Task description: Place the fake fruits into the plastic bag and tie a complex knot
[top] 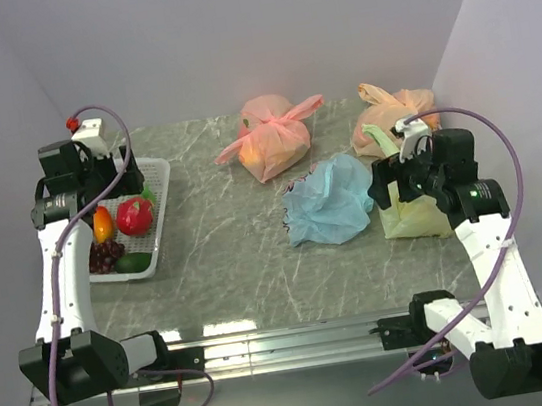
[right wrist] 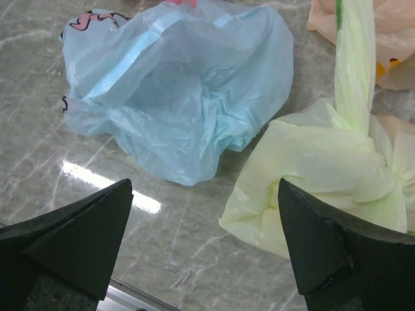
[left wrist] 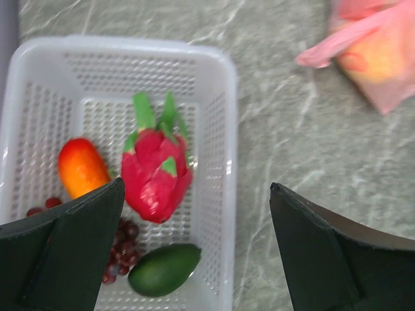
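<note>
Light blue plastic bag (right wrist: 175, 97) is lying crumpled on the bench (top: 229, 259), looks empty to me, handles untied. Some of the fake fruits (top: 134, 216) sit in the white basket (left wrist: 224, 162), well apart from it on the left: dragon fruit (left wrist: 155, 175), orange fruit (left wrist: 82, 168), grape bunch (left wrist: 120, 249), green fruit (left wrist: 164, 270). Left hand (left wrist: 196, 184) hovers over the basket, fingers spread, holding nothing. Right hand (right wrist: 204, 188) hangs near the blue bag and a yellow-green bag (right wrist: 311, 188), also spread and empty. So basically nothing's done: all the loading and the knot are left.
</note>
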Available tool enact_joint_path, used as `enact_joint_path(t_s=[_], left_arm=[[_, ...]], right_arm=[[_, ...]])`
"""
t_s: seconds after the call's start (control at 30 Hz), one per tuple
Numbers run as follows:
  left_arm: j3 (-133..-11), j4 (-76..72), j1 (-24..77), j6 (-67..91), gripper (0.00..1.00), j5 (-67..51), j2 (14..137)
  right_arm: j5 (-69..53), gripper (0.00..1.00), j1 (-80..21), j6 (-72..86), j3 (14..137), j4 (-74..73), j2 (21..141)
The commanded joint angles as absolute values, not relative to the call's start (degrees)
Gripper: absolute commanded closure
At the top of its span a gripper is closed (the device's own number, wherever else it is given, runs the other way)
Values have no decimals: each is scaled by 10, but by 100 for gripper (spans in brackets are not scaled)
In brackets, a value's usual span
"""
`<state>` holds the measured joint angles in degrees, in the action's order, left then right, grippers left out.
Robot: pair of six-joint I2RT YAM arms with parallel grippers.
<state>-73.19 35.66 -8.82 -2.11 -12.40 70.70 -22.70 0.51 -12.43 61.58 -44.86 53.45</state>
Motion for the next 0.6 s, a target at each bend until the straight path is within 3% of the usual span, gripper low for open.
enact_joint_path(t_s=[0.0, 0.23, 0.57], left_arm=[[-732, 319, -86, -26, 1, -202, 673], [-648, 261, -84, -4, 1, -375, 575], [-599, 265, -38, -66, 1, -410, 542]], right_arm=[[-210, 0, 3, -110, 616, -425, 504], [-225, 0, -52, 29, 600, -395, 507], [-280, 0, -110, 184, 576, -281, 617]])
